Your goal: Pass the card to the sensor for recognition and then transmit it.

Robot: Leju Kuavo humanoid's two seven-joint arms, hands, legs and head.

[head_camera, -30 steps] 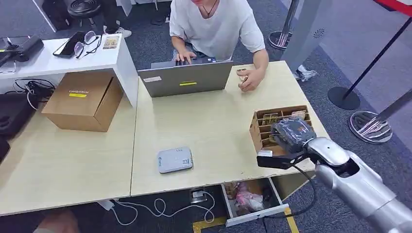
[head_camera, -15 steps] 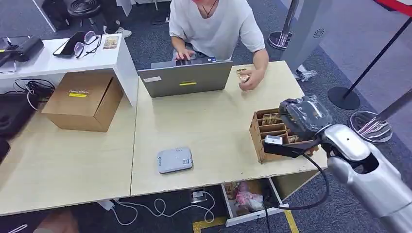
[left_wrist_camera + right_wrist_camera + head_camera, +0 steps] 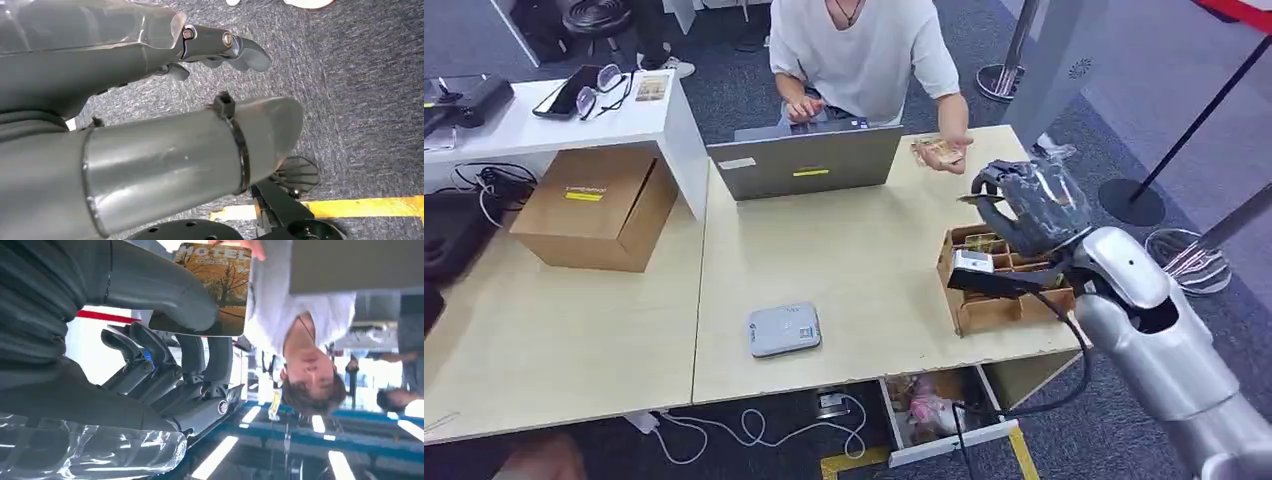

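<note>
One laptop (image 3: pixel 809 160), one sensor (image 3: pixel 783 329), two boxes (image 3: pixel 594 205) (image 3: pixel 994 280), one person (image 3: pixel 864 55), one card (image 3: pixel 220 287) in the right hand (image 3: pixel 1029 205)

- The right hand (image 3: pixel 1027 203) holds a card (image 3: pixel 216 287) above the slotted cardboard box (image 3: pixel 986 283) at the table's (image 3: pixel 844 250) right side.
- Between that box and the grey card reader (image 3: pixel 784 329) lies bare tabletop.
- The open laptop (image 3: pixel 805 162) walls off the far edge; a person's hand (image 3: pixel 951 152) rests just right of it.
- A cardboard carton (image 3: pixel 596 206) stands well left.

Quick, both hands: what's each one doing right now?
Left hand: holds nothing, fingers apart, open.
Right hand: pinching the card.
</note>
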